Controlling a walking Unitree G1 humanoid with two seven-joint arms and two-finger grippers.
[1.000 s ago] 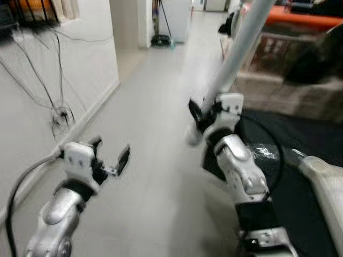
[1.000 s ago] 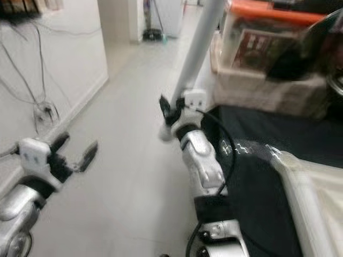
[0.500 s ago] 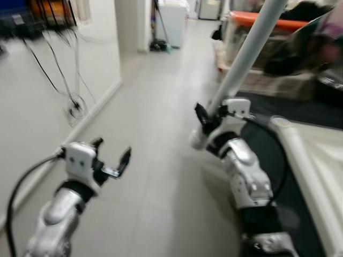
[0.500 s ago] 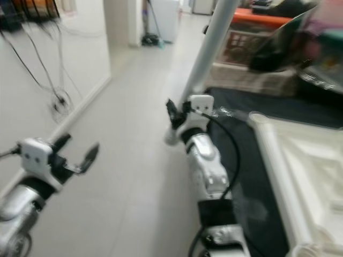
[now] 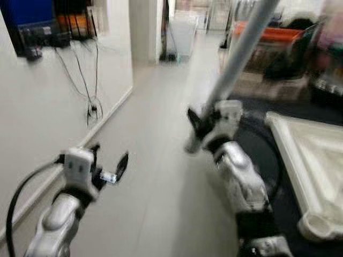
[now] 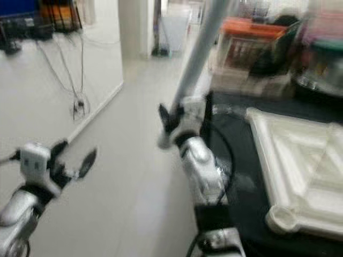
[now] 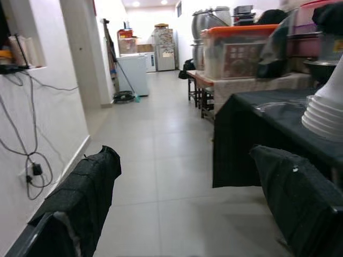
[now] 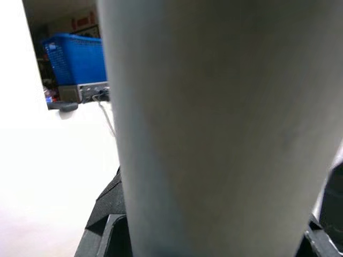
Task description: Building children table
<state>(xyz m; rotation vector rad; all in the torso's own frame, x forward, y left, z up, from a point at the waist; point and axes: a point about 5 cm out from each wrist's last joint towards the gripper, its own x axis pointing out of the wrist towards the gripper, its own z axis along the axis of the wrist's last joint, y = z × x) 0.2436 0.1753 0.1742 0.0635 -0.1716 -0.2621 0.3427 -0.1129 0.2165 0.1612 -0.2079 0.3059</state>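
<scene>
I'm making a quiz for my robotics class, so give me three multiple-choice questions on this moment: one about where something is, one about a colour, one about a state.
1. Where does the white table top lie?
A. on the black-covered surface at the robot's right
B. on the floor by the wall
C. in the left tool

2. What colour is the lid of the storage box at the back?
A. green
B. orange
C. black

3. What is the state of the right tool?
A. open and empty
B. shut on a cable
C. shut on the pale table leg

Answers: 1 A, its corner rests on black cloth beside the right arm. 2 B, the lid reads orange. 3 C, the pale table leg rises slanted from its grip, while the left tool hangs open.
</scene>
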